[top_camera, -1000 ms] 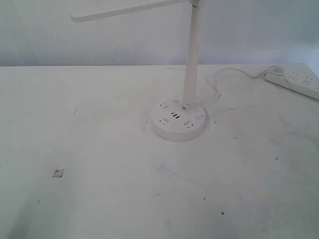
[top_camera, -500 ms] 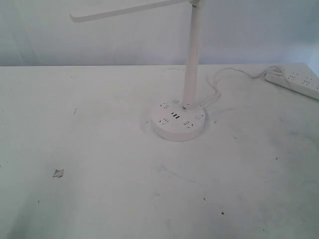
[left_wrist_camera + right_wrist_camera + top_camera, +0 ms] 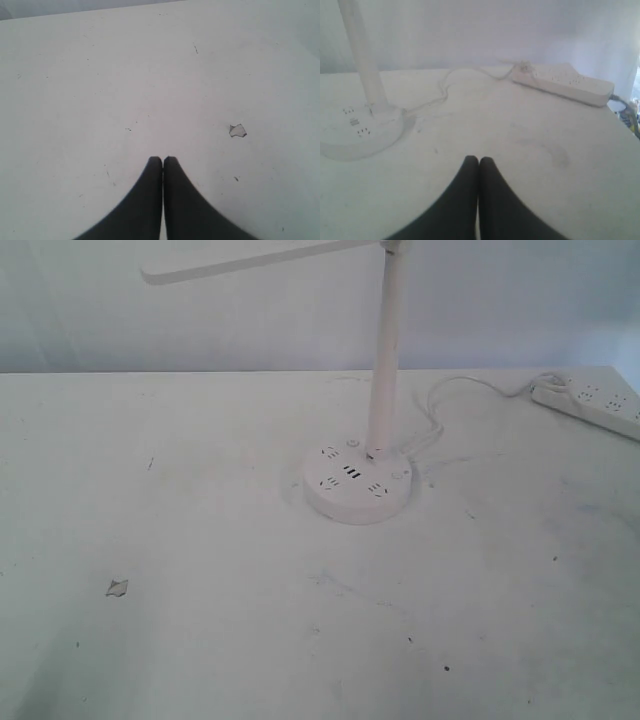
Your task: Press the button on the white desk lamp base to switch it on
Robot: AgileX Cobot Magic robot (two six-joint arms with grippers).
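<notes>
The white desk lamp stands on the white table, its slim pole rising from the round white desk lamp base with socket slots and dark USB ports on top. Its flat head bar reaches left near the top of the exterior view. The right wrist view shows the base and the pole off to one side. My right gripper is shut and empty, well apart from the base. My left gripper is shut and empty over bare table. Neither gripper appears in the exterior view.
A long white power strip lies at the table's far right, also seen as a power strip in the right wrist view, with the lamp's cord curling toward it. A small chip in the table marks the left side.
</notes>
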